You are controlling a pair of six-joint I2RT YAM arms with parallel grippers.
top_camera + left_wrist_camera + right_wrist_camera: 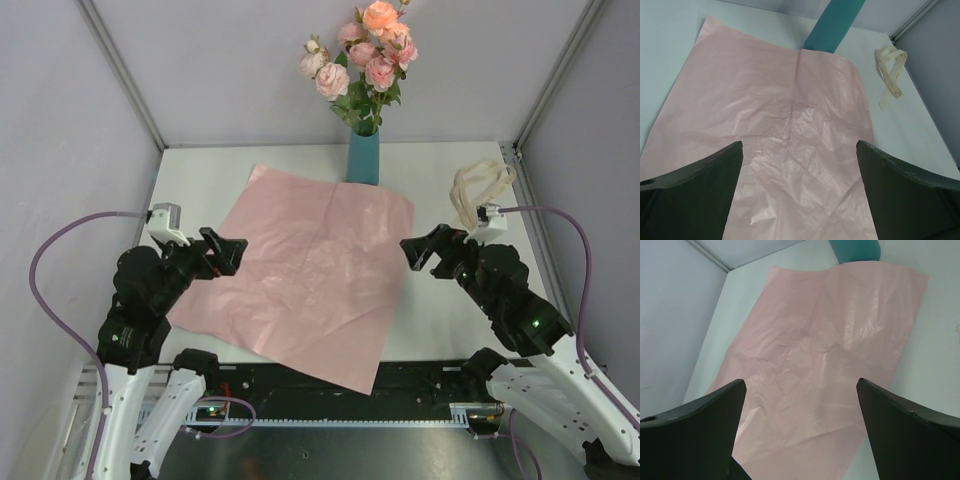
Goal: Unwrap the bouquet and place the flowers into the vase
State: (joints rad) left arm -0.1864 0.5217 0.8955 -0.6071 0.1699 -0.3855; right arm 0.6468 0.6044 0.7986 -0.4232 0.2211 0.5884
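Left hand [235,253], right hand [412,255] agape, empty; paper [310,270] (flat) on white table [200,170], grey walls [230,70].

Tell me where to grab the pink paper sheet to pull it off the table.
Grip the paper sheet at its near corner, coming from the table's near edge. It lies flat, with no lip elsewhere, but that corner seems to overhang the edge, so a finger could slip beneath. The open right gripper looks closest.
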